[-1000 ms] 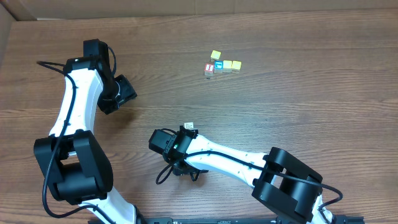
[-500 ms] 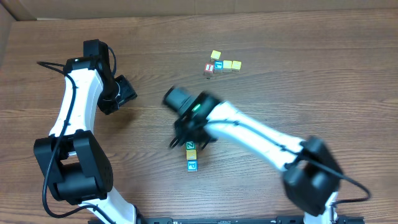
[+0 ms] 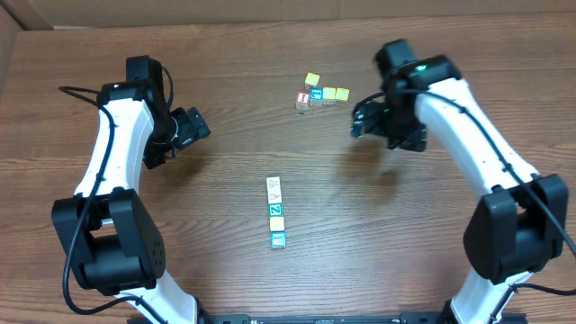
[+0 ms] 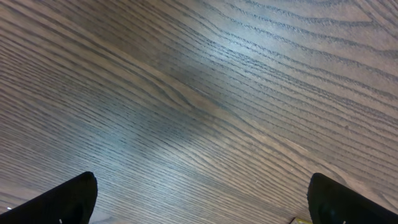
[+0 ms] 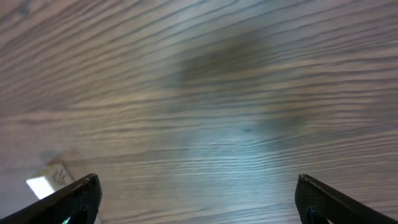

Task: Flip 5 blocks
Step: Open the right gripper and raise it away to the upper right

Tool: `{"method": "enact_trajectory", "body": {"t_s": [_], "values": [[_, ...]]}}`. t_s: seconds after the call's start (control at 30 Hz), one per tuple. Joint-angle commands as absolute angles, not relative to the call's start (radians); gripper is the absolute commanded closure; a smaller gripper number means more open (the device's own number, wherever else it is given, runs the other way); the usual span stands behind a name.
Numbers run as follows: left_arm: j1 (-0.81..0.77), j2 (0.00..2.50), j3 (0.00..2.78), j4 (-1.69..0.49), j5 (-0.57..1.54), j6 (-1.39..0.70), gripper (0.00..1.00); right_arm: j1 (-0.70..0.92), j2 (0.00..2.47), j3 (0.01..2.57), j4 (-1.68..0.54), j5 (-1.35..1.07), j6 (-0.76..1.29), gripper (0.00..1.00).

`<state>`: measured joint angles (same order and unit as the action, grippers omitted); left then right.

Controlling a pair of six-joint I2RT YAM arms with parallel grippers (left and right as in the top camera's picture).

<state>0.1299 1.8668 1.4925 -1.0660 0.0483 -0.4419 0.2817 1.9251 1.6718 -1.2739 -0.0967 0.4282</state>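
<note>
Five blocks lie in a short column at the table's middle: two white blocks point(image 3: 275, 183) point(image 3: 275, 195), a green Z block point(image 3: 276, 210), a pale yellow block point(image 3: 277, 223) and a teal-blue block point(image 3: 278, 239). My left gripper point(image 3: 200, 125) point(image 4: 200, 183) hovers far to their upper left, open over bare wood. High at the right, well away from the column, my right gripper point(image 3: 357, 124) point(image 5: 198, 180) is also open and holds nothing.
A cluster of other cubes sits at the back: a yellow cube point(image 3: 311, 80), a red-and-white cube point(image 3: 303, 98), a blue cube point(image 3: 316, 94) and two yellow cubes point(image 3: 329, 94) point(image 3: 343, 94), just left of the right gripper. A pale cube point(image 5: 46, 180) shows at the right wrist view's lower left.
The right arm swung from the near middle of the table up to the back right, uncovering the column of blocks. Both grippers opened wider. The left gripper stayed in place.
</note>
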Motion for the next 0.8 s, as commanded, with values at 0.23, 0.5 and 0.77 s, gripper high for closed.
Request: {"method": "enact_trajectory", "body": {"t_s": [0.23, 0.5, 0.77], "values": [[0.125, 1.877, 1.505, -1.066, 0.044, -0.442, 0.0, 0.178, 1.908, 1.689, -1.213, -0.099, 0.407, 0.0], [0.124, 1.877, 1.505, -1.066, 0.044, -0.442, 0.0, 0.178, 1.908, 1.689, -1.205, -0.099, 0.407, 0.0], [0.124, 1.877, 1.505, -1.066, 0.044, -0.442, 0.0, 0.178, 1.908, 1.689, -1.205, -0.099, 0.407, 0.0]]}}
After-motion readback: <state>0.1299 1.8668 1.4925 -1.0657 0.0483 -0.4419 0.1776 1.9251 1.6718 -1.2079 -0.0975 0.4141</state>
